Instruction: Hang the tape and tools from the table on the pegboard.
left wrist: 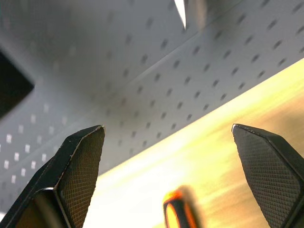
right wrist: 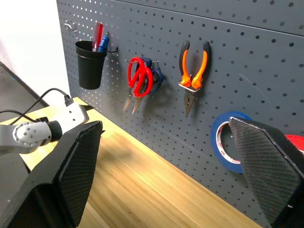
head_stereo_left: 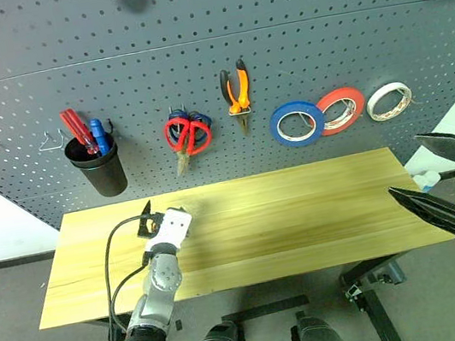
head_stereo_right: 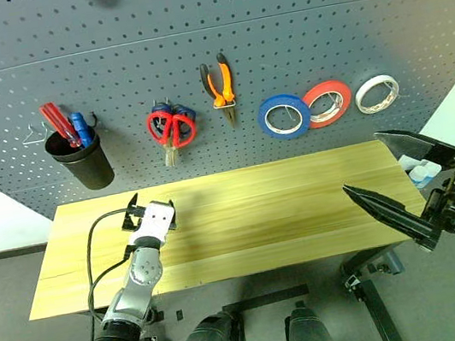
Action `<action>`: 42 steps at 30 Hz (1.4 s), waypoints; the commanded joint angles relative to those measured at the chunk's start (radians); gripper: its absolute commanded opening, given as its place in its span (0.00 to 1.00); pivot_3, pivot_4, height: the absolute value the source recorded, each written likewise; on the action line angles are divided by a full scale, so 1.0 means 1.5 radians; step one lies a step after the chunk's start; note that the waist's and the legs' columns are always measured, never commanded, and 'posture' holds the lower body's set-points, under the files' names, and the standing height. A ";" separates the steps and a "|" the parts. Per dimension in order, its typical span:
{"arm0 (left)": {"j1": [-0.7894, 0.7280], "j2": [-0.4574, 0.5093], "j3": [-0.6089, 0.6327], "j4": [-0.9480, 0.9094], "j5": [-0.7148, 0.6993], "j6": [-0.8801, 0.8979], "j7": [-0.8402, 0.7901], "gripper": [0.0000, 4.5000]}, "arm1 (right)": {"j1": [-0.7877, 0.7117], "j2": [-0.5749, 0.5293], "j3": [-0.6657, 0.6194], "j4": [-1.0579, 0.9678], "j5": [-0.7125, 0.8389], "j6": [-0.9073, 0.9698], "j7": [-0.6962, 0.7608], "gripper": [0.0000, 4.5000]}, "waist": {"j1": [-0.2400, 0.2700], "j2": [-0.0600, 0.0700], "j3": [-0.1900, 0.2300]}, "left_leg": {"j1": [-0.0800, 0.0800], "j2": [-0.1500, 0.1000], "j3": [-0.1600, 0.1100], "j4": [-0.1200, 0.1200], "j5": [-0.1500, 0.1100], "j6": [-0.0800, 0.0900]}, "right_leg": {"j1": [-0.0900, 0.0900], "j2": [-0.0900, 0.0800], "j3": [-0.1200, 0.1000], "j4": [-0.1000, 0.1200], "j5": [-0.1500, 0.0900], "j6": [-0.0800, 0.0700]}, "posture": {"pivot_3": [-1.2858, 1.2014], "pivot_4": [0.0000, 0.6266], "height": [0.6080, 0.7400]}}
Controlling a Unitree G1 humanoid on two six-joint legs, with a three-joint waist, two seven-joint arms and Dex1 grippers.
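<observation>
The pegboard (head_stereo_left: 320, 43) carries red-handled scissors (head_stereo_left: 188, 135), orange-and-black pliers (head_stereo_left: 243, 88) and the blue tape (head_stereo_left: 276, 126), all hanging on hooks. My left gripper (head_stereo_left: 147, 220) is open and held low over the left part of the wooden table (head_stereo_left: 304, 219), pointing at the pegboard. In the left wrist view a small, blurred orange-and-dark object (left wrist: 178, 209) lies on the wood between its fingers (left wrist: 80, 161); I cannot tell what it is. My right gripper (head_stereo_left: 404, 164) is open and empty, raised off the table's right end.
A black cup (head_stereo_left: 99, 169) with red and blue handles in it hangs at the pegboard's left. A red roll (head_stereo_left: 354, 97) and a white roll (head_stereo_left: 372, 106) hang right of the blue tape. Blue-handled scissors hang behind the red ones.
</observation>
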 commanded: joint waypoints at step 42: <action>-0.087 -0.041 0.177 0.006 -0.248 0.413 -0.075 0.99 | 0.086 -0.021 -0.036 -0.024 -0.015 0.016 0.043 1.00 | -0.001 -0.002 0.001 | 0.000 0.000 0.000 0.000 0.000 0.000 | 0.000 0.000 0.000 -0.001 0.000 0.000 | 0.46 0.28 1.00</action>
